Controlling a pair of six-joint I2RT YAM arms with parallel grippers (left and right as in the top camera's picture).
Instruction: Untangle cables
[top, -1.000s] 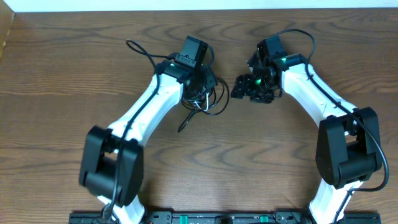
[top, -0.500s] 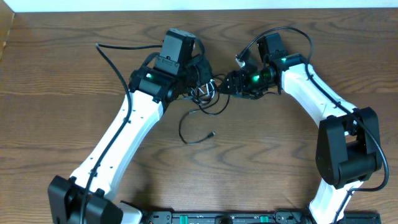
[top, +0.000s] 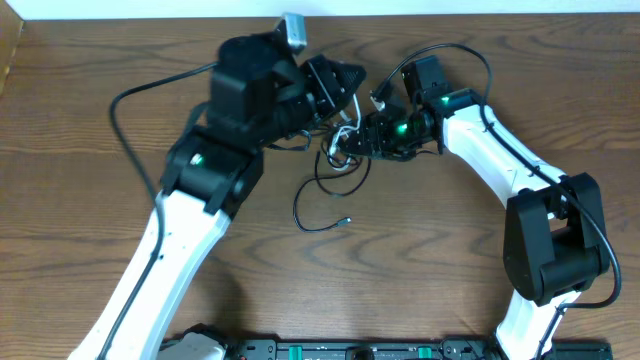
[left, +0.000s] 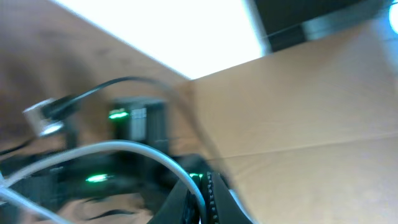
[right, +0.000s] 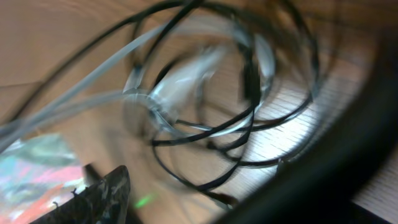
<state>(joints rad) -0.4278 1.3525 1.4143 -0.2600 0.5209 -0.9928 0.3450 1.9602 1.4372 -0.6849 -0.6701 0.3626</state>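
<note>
The left pincer (top: 338, 82) is clamped tight on the white cable (left: 134, 149). The right pincer (top: 352, 143) gapes wide. The knotted cables (top: 340, 160) hang just before the right pincer, with a black loop (top: 310, 215) trailing on the bench (top: 450, 260) near it.

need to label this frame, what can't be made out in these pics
- overhead: cable tangle strands are too thin and small to trace which crosses which.
- left wrist: motion blur; the white cable runs to the left gripper, but the grip itself is unclear.
- right wrist: blurred, very close; black cables loop, plugs indistinct.
</note>
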